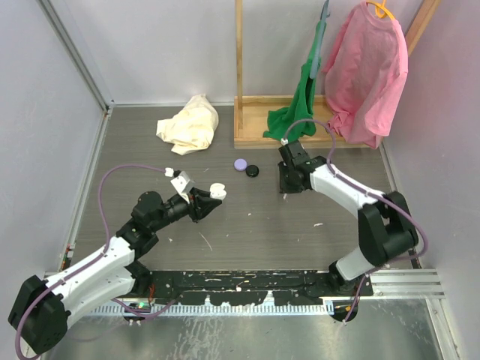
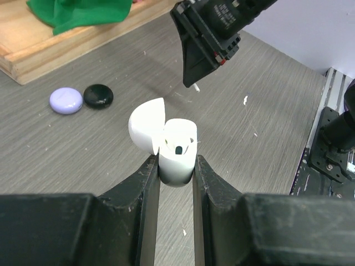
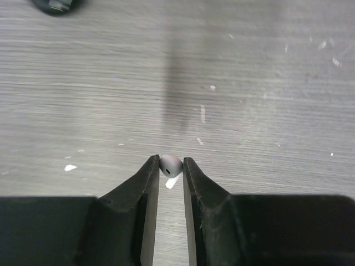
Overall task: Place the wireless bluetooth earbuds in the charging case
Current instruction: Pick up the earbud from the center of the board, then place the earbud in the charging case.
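Grey wood-grain counter lies under both arms. The left end effector pinches the glossy white rounded charging case, held up with its hinged lid swung open. The right end effector pinches one small white plastic earbud close to the counter, well apart from the case. By my judgement both grasps are made; carrying the earbud across and seating it remains. Whether another earbud already sits inside, I cannot tell.

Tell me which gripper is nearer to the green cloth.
Right. The right gripper, shut on an earbud, is just in front of the green cloth; the left gripper, shut on the charging case, is farther off to the left.
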Robot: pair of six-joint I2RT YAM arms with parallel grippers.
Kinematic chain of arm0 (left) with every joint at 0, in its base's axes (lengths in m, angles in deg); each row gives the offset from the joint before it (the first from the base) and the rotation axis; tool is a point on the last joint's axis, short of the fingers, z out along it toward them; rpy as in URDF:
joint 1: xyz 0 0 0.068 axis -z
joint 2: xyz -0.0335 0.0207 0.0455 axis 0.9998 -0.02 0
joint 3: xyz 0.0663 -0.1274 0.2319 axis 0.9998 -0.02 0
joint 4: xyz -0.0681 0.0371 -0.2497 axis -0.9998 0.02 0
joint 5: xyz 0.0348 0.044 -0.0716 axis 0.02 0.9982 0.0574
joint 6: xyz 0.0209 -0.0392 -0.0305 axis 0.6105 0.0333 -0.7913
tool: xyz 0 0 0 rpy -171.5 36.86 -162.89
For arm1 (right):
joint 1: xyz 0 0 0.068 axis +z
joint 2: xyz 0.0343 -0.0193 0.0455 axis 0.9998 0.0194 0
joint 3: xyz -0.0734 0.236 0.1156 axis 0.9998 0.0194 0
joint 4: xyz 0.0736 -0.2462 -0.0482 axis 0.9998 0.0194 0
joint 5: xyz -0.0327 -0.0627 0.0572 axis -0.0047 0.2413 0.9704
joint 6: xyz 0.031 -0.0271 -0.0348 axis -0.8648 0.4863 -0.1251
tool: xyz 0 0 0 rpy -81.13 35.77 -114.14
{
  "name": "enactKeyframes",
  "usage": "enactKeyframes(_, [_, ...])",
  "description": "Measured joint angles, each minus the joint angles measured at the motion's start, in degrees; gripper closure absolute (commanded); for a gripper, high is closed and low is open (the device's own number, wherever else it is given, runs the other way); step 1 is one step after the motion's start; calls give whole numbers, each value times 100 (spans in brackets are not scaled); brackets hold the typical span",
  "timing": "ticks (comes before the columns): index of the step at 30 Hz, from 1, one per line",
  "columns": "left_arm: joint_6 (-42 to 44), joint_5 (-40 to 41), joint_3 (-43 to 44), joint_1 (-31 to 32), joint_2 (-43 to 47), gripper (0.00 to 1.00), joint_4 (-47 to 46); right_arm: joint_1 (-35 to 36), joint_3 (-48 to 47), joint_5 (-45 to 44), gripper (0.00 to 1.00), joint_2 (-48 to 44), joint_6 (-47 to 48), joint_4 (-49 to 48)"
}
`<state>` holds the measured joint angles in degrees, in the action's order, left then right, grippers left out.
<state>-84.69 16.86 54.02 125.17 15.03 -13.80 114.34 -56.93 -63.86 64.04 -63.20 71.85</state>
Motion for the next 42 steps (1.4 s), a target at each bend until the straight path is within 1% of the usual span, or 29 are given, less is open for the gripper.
enactKeyframes(6, [-28, 131, -295, 0, -17, 92, -721, 542, 24, -111, 79, -1086, 197, -595])
enactKeyframes(14, [-13, 208, -350, 0, -192, 93, -1314, 1174, 308, -151, 80, -2013, 560, -1537])
enactKeyframes(23, [-33, -101, -221, 0, -723, 93, -1875, 1823, 837, 11, 80, -3073, 1016, -2855])
enactKeyframes(27, [-129, -317, -114, 0, -918, 93, -2133, 2070, 1110, 160, 80, -3327, 1117, -3447])
enactKeyframes(33, [-245, -610, 129, 0, -1088, 93, -2459, 2402, 1480, 391, 80, -3425, 1303, -4258])
enactKeyframes(36, [-319, -763, 225, 0, -1152, 93, -2597, 2483, 1624, 560, 80, -3449, 1388, -4642])
enactKeyframes(42, [-461, -907, 282, -2, -1226, 93, -2752, 2518, 1670, 833, 80, -3451, 1410, -5075])
